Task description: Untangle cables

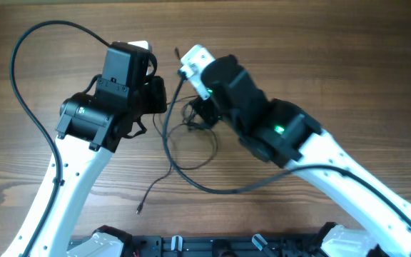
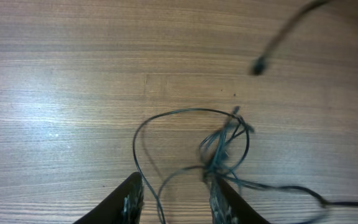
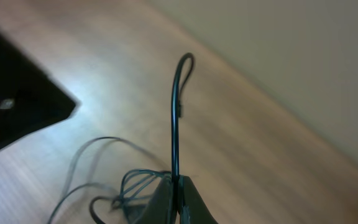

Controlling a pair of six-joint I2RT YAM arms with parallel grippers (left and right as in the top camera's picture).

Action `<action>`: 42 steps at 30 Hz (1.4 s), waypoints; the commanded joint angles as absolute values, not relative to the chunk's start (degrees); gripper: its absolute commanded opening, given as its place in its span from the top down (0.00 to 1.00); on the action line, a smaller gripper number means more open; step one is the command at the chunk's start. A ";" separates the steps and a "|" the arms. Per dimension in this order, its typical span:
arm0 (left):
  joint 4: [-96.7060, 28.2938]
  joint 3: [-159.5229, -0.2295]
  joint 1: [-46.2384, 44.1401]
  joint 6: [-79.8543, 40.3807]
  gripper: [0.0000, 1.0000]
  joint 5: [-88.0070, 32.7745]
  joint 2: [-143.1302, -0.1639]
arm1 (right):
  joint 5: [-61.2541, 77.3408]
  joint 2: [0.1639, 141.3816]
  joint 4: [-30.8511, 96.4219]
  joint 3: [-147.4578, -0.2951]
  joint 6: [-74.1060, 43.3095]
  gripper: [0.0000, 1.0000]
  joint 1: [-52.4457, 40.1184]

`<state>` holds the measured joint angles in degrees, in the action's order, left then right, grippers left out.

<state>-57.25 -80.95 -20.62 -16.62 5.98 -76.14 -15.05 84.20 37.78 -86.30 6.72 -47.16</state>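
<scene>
The thin black cables (image 1: 193,118) hang in a small tangle above the wooden table between both grippers. One thin tail runs down to a plug tip (image 1: 140,209). In the left wrist view the tangle (image 2: 224,146) sits just ahead of my open left gripper (image 2: 176,199), with one strand passing between the fingers and a loop to the left. My left gripper (image 1: 160,96) hovers left of the tangle. My right gripper (image 3: 176,185) is shut on one strand of cable (image 3: 174,118), which rises to a small bend. The knot (image 3: 138,183) hangs beside the fingers. The right gripper (image 1: 200,108) is over the tangle.
Thicker black arm cables (image 1: 220,190) curve over the table: one arcs at the far left (image 1: 18,78), one sweeps below the tangle to the right arm. A blurred plug end (image 2: 258,66) shows ahead of the left gripper. A dark rail (image 1: 205,246) runs along the front edge.
</scene>
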 commanded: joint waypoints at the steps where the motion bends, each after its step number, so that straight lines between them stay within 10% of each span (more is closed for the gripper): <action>1: -56.18 -80.64 -20.71 -15.46 0.63 6.09 -76.47 | -29.45 79.18 37.10 -87.77 7.42 0.96 -47.18; 5: -54.96 -80.64 -20.71 -16.12 0.51 6.07 -76.51 | -32.27 73.93 33.23 -87.77 5.56 0.96 -47.18; 12: -50.02 -80.64 -20.71 -17.74 0.00 -4.36 -78.91 | -16.32 67.92 23.03 -87.77 6.17 0.96 -47.18; 31: -54.70 -80.64 -20.88 8.67 0.17 -49.06 -87.13 | -18.79 65.14 24.53 -87.74 10.37 0.96 -45.91; 42: -48.97 -80.64 -28.88 17.32 0.20 -30.33 -88.73 | -3.84 65.01 19.53 -87.74 7.16 0.96 -45.89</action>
